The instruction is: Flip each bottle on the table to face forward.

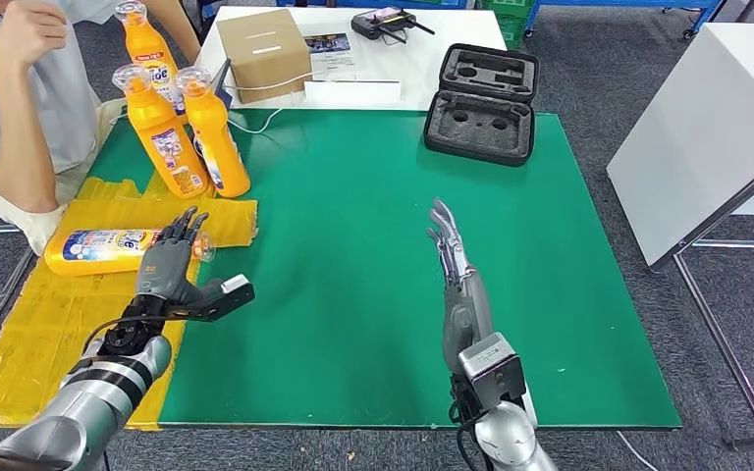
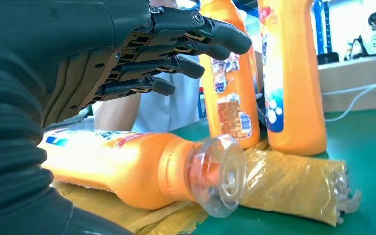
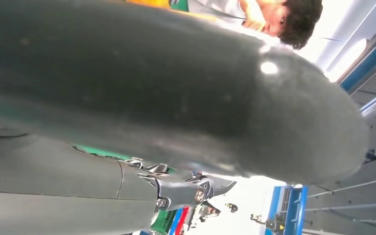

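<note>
The lying bottle (image 1: 108, 250) is resting on its side on the yellow sheet (image 1: 49, 324) at the left edge of the bench (image 1: 373, 294), its clear cap (image 2: 218, 174) pointing toward the green middle and its label facing up. The left hand (image 1: 169, 263) is hovering just over the cap end, its fingers (image 2: 176, 44) spread apart and slightly curled, gripping nothing; in the left wrist view there is a clear gap between them and the bottle.

The main risk, as I judge it, is the round body rolling or skidding away on the slick, crinkled sheet if the fingers are closing off-centre or only on the narrow neck. A push toward the far side could also be sending it into the two standing bottles (image 1: 191, 137) near it, which are looking tall and easy to topple. A bunched roll of yellow plastic (image 2: 293, 183) is lying just behind the cap and could be snagging the fingers.

All the bottles are capped; being opaque orange, they are not showing how full they are, so their weight is unknown. A person (image 1: 20, 108) is sitting at the far left corner, with a further bottle (image 1: 147, 49) standing upright beside them.

The right hand (image 1: 452, 257) is lying over the green mat mid-bench, well apart from everything, fingers straight, close together and holding nothing.

Beyond the mat an open black case (image 1: 481, 103) is showing only empty foam cut-outs, and a cardboard box (image 1: 263, 51) with a slot in its top is staying closed, its contents hidden.
</note>
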`<state>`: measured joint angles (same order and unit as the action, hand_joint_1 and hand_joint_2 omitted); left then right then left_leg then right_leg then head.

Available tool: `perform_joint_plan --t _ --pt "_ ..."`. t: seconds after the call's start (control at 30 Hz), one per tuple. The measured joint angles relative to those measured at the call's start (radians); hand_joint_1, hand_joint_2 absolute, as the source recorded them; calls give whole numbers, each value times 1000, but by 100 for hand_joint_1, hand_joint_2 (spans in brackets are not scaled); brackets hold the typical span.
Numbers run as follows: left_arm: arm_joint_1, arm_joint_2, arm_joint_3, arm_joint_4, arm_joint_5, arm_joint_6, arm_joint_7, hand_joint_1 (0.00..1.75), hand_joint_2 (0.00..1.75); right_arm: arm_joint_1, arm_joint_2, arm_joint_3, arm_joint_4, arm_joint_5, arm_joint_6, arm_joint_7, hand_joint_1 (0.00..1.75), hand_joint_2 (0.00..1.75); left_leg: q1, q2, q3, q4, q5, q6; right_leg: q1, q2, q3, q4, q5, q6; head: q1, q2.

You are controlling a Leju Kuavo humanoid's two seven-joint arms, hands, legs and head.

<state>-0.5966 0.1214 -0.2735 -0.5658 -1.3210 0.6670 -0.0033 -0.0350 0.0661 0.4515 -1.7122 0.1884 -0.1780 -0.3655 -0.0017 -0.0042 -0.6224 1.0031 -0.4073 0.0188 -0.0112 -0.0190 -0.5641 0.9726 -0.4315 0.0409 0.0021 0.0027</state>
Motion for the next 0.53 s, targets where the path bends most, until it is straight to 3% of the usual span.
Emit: perform_joint_plan --t 0.2,0.3,0.43,0.53 --pt "24 -4 23 -50 1 1 -4 0 175 3 -1 0 0 1 -1 0 0 0 1 0 0 0 0 0 0 0 0 0 0 0 0 0" --pt "66 -18 46 -121 26 20 -69 0 175 11 -1 -3 0 4 -2 2 0 0 0 0 0 0 0 0 0 0 0 0 0 0 0 0" --pt "242 -78 97 -432 217 37 -277 0 175 63 -7 -30 -8 -12 5 16 0 0 -2 -1 0 0 -2 1 -2 0 0 0 -1 0 0 0" --pt "380 -106 74 -635 382 27 -337 0 175 110 -12 -56 -20 -36 18 21 0 0 -4 1 0 0 -5 3 -3 1 -1 -1 -2 0 0 0"
